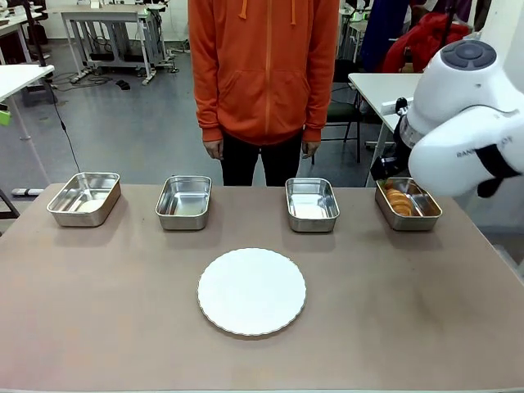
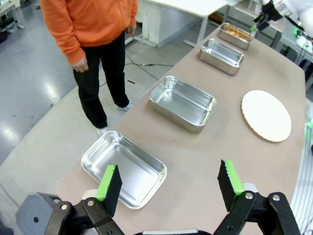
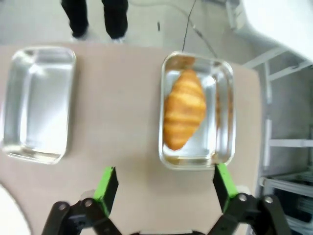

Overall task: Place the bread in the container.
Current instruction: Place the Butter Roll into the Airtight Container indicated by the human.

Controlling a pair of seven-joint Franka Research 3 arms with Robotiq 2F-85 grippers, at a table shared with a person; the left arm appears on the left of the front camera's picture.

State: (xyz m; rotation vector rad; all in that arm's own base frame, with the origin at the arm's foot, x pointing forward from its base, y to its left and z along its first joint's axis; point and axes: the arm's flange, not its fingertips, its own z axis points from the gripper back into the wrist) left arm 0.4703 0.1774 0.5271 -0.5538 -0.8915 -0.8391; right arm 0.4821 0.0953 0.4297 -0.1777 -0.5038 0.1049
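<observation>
The bread [image 3: 184, 108], a golden-brown croissant, lies inside the container [image 3: 226, 117], the rightmost of several steel pans. From the front, the bread [image 1: 399, 201] shows in that container [image 1: 429, 216] at the table's far right, partly behind my right arm. My right gripper [image 3: 165, 175] hovers above the near rim of the container, open, with nothing between its green pads. My left gripper [image 2: 168, 171] is open and empty above the table's left end, near the leftmost pan [image 2: 124, 167].
Three empty steel pans [image 1: 83, 197] [image 1: 183, 201] [image 1: 312, 204] line the far side of the table. A round white plate [image 1: 251, 291] sits in the middle. A person in an orange hoodie [image 1: 264, 65] stands behind the table, hands at their sides.
</observation>
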